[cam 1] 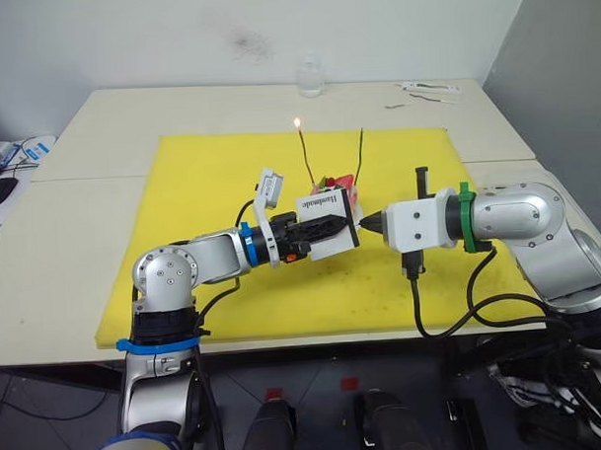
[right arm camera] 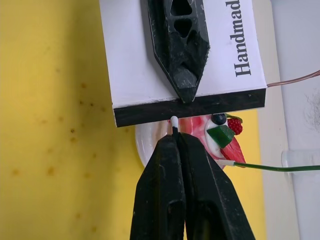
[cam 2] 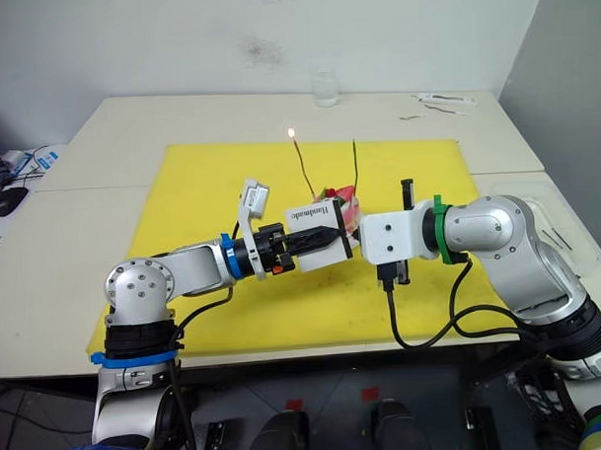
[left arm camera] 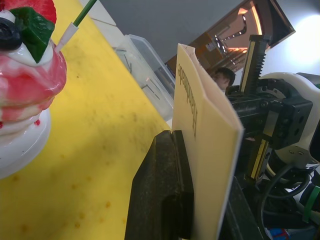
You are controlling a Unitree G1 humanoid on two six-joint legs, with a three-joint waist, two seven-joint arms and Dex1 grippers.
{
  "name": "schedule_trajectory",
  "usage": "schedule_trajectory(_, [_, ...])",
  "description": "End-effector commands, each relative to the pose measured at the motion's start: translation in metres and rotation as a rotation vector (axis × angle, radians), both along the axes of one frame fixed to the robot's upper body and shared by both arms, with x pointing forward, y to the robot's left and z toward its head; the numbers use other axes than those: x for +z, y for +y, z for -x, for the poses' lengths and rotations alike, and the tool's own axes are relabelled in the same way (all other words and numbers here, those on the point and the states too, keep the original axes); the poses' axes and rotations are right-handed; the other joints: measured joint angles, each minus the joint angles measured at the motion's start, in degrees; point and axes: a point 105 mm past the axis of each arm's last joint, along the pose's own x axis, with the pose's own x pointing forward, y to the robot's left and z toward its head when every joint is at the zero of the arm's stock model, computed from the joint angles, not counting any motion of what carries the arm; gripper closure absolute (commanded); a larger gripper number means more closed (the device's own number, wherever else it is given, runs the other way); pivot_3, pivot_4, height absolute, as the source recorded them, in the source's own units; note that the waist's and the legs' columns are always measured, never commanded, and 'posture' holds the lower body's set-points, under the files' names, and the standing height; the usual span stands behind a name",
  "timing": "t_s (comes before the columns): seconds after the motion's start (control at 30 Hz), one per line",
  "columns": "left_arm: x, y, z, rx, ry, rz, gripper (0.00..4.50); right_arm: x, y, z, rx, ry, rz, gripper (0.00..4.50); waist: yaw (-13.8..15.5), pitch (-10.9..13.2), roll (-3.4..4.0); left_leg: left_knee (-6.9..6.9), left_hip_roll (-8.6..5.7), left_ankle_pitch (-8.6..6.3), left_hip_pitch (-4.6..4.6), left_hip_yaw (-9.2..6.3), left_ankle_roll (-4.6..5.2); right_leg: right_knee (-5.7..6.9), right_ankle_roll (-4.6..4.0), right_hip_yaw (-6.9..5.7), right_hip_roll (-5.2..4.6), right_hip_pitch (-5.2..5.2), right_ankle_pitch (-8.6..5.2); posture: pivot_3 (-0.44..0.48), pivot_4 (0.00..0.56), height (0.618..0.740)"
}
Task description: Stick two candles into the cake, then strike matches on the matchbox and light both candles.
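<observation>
The cake [cam 1: 343, 190] stands on the yellow mat with both candles stuck in it. The left candle [cam 1: 306, 156] burns with a small flame at its tip; the right candle [cam 1: 359, 154] is unlit. My left gripper [cam 1: 342, 224] is shut on the white matchbox [cam 1: 326, 234], holding it just in front of the cake with the black strip [right arm camera: 190, 107] facing my right gripper. My right gripper [right arm camera: 175, 139] is shut on a match [right arm camera: 174, 123], whose pale head touches the strip. In the left wrist view the cake [left arm camera: 25, 90] sits beside the box [left arm camera: 210, 150].
The yellow mat [cam 1: 210, 189] covers the middle of the pale table. A clear glass jar [cam 1: 311, 76] stands at the far edge. Small loose items [cam 1: 429, 87] lie at the far right corner. A clear plastic tray [cam 2: 560, 238] sits by my right arm.
</observation>
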Motion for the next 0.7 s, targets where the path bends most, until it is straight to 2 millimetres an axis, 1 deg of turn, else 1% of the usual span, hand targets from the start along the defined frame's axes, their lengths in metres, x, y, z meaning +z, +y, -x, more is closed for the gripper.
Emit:
schedule_trajectory(0.03, [0.011, -0.003, 0.003, -0.023, -0.043, 0.026, 4.50, 0.005, 0.006, 0.004, 0.033, -0.041, 0.014, 4.49, -0.01, 0.00, 0.00, 0.00, 0.00, 0.00, 0.00, 0.00, 0.00, 0.00, 0.00, 0.00, 0.00, 0.00, 0.00, 0.000, 0.150, 0.740])
schedule_trajectory(0.2, [0.011, -0.003, 0.002, -0.021, -0.041, 0.034, 4.50, 0.002, 0.013, 0.004, 0.063, -0.049, 0.042, 4.49, -0.01, 0.00, 0.00, 0.00, 0.00, 0.00, 0.00, 0.00, 0.00, 0.00, 0.00, 0.00, 0.00, 0.00, 0.00, 0.000, 0.150, 0.740])
schedule_trajectory(0.4, [0.014, -0.006, 0.001, -0.025, -0.044, 0.050, 4.50, -0.012, 0.026, 0.011, 0.130, -0.040, 0.088, 4.49, -0.03, 0.00, 0.00, 0.00, 0.00, 0.00, 0.00, 0.00, 0.00, -0.01, 0.00, 0.00, 0.00, 0.00, 0.00, 0.000, 0.150, 0.740])
schedule_trajectory(0.47, [0.020, -0.007, 0.000, -0.028, -0.055, 0.075, 4.50, -0.019, 0.027, 0.014, 0.155, -0.027, 0.121, 4.49, -0.01, 0.00, 0.00, 0.00, 0.00, 0.00, 0.00, 0.00, 0.00, -0.01, 0.00, -0.01, 0.00, 0.00, 0.00, 0.000, 0.150, 0.740])
schedule_trajectory(0.53, [0.039, -0.008, -0.001, -0.036, -0.069, 0.152, 4.50, -0.034, 0.024, 0.023, 0.205, 0.019, 0.201, 4.49, 0.08, 0.00, 0.00, 0.00, -0.01, 0.00, -0.01, -0.01, 0.00, -0.01, 0.00, -0.01, 0.00, 0.00, 0.00, 0.000, 0.150, 0.740])
schedule_trajectory(0.57, [0.053, -0.009, -0.003, -0.043, -0.081, 0.209, 4.50, -0.044, 0.018, 0.032, 0.235, 0.070, 0.258, 4.49, 0.26, 0.01, -0.02, 0.00, -0.02, 0.00, 0.00, -0.01, 0.00, 0.00, 0.00, -0.01, -0.01, 0.00, 0.00, 0.000, 0.150, 0.740])
schedule_trajectory(0.6, [0.063, -0.009, -0.003, -0.047, -0.086, 0.247, 4.50, -0.050, 0.012, 0.039, 0.254, 0.106, 0.295, 4.49, 0.44, 0.00, -0.12, 0.01, -0.01, 0.00, -0.04, -0.07, 0.00, -0.02, 0.01, -0.07, -0.02, 0.00, 0.00, 0.000, 0.150, 0.740])
schedule_trajectory(0.63, [0.081, -0.008, -0.007, -0.045, -0.102, 0.309, 4.50, -0.058, -0.003, 0.048, 0.251, 0.173, 0.350, 4.49, 0.77, 0.03, -0.20, 0.02, 0.00, 0.00, -0.06, -0.14, 0.00, -0.04, 0.01, -0.15, -0.01, 0.01, 0.00, 0.000, 0.150, 0.740])
schedule_trajectory(0.67, [0.102, -0.004, -0.010, -0.040, -0.118, 0.375, 4.50, -0.061, -0.023, 0.055, 0.229, 0.238, 0.404, 4.49, 1.24, 0.05, -0.18, 0.03, 0.00, 0.00, -0.12, -0.22, 0.00, -0.07, 0.01, -0.24, -0.01, 0.01, 0.00, 0.000, 0.150, 0.740])
schedule_trajectory(0.7, [0.116, 0.000, -0.012, -0.035, -0.125, 0.415, 4.50, -0.060, -0.037, 0.059, 0.201, 0.283, 0.419, 4.49, 1.42, 0.06, -0.15, 0.05, -0.06, 0.00, -0.18, -0.24, 0.00, -0.08, 0.03, -0.24, -0.04, -0.01, -0.01, 0.000, 0.150, 0.740])
